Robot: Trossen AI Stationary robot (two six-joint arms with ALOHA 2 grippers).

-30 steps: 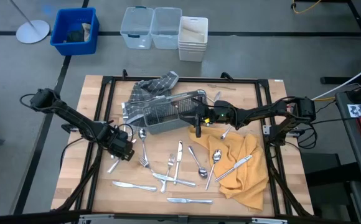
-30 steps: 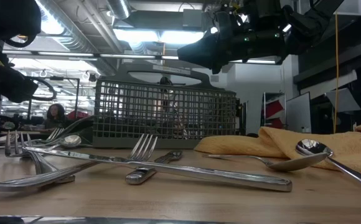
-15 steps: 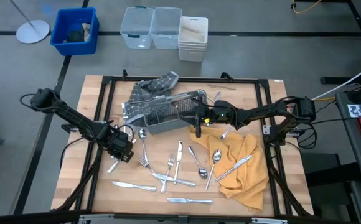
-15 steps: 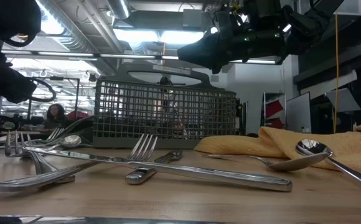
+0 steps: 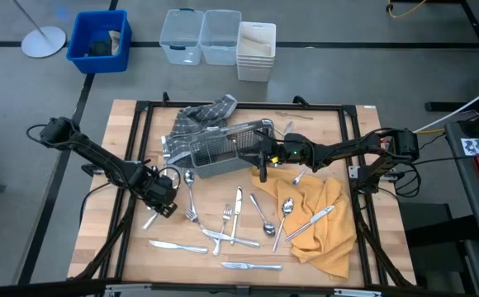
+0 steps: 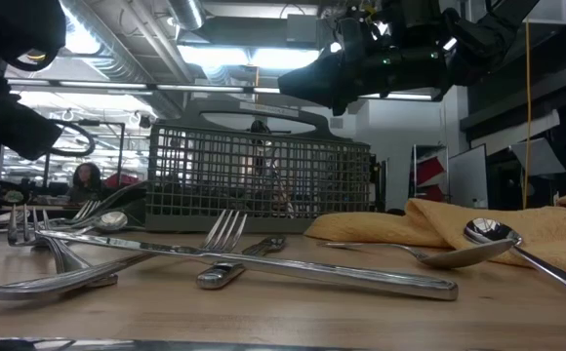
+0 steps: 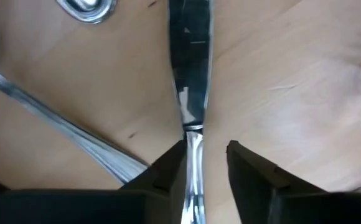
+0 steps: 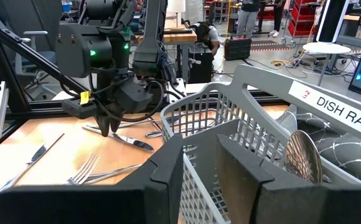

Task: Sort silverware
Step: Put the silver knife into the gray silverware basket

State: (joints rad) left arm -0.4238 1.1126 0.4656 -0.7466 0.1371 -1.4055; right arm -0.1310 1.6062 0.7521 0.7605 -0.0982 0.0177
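At the counter's (image 5: pixel 140 256) left side, we should centre our left gripper's (image 7: pixel 205 158) parted jaws astride the knife (image 7: pixel 190 87) handle before clamping, while the right gripper (image 8: pixel 199 165), jaws apart, waits over the wire caddy (image 8: pixel 243 134).

Forks (image 6: pixel 226 230), a spoon (image 6: pixel 488 234) and a knife (image 6: pixel 234 261) lie on the table (image 6: pixel 293 317) before a mesh caddy (image 6: pixel 260 175).
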